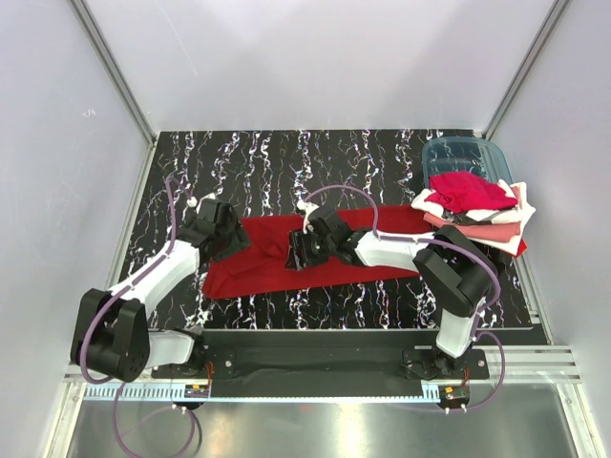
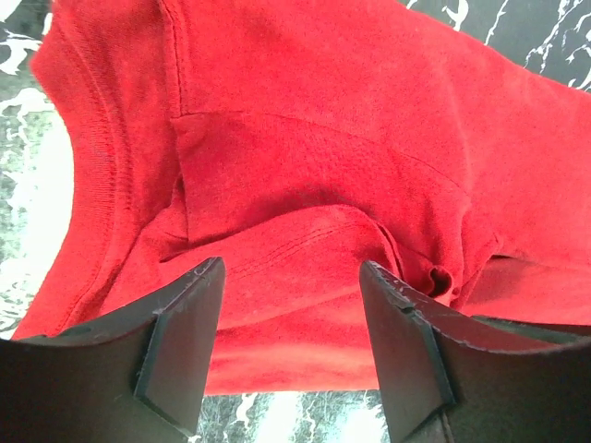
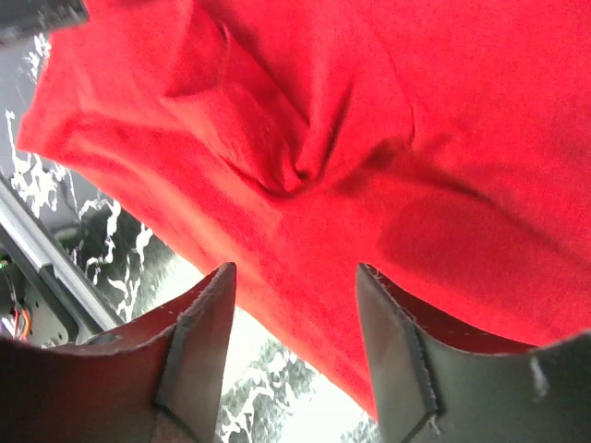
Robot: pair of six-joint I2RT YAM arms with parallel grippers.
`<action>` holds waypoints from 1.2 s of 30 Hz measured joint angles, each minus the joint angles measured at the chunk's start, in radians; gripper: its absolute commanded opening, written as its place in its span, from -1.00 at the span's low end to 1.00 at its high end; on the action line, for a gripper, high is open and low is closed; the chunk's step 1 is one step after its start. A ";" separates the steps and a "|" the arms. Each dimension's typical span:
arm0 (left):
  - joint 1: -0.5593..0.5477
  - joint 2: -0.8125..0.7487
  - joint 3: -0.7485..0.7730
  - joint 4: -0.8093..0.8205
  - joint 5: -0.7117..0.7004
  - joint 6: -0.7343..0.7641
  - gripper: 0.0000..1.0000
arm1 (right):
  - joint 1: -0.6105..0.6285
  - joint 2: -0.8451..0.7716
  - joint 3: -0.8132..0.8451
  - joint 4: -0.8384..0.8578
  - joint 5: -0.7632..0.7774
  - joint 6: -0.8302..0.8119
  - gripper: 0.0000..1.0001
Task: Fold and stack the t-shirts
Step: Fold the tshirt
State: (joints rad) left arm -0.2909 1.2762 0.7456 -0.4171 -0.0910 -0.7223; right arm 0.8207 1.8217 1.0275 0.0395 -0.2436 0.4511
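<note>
Left gripper and right gripper both agape, empty; deep red t-shirt just beneath each.

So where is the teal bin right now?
In the top view the teal bin sits at the table's far right corner, just behind the pile of shirts.

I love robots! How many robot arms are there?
2. The left arm reaches the red shirt's left end; the right arm stretches over its middle. None looks hidden.
</note>
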 measured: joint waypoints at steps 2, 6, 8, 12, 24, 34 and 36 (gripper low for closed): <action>0.011 -0.012 -0.002 0.003 0.005 0.000 0.31 | 0.000 0.000 0.014 0.011 0.011 -0.010 0.26; 0.079 -0.021 -0.039 0.038 0.048 -0.003 0.31 | 0.000 0.013 0.087 0.017 0.022 -0.041 0.25; 0.114 -0.025 -0.064 0.046 0.063 -0.005 0.32 | 0.002 0.026 0.136 0.012 0.035 -0.063 0.25; 0.130 -0.057 -0.097 0.050 0.075 -0.010 0.33 | 0.004 0.043 0.210 -0.009 0.061 -0.104 0.29; 0.226 -0.017 -0.145 0.128 0.242 -0.019 0.30 | 0.035 0.227 0.381 -0.149 0.037 -0.188 -0.23; 0.220 -0.027 -0.146 0.132 0.249 -0.008 0.29 | 0.035 0.177 0.275 -0.138 0.006 -0.153 -0.99; 0.214 -0.030 -0.146 0.131 0.247 -0.006 0.29 | 0.035 0.147 0.233 -0.138 0.003 -0.135 -1.00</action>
State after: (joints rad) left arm -0.0765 1.2465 0.5995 -0.2863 0.1562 -0.7288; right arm 0.8558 1.9686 1.2602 -0.0990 -0.2405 0.3161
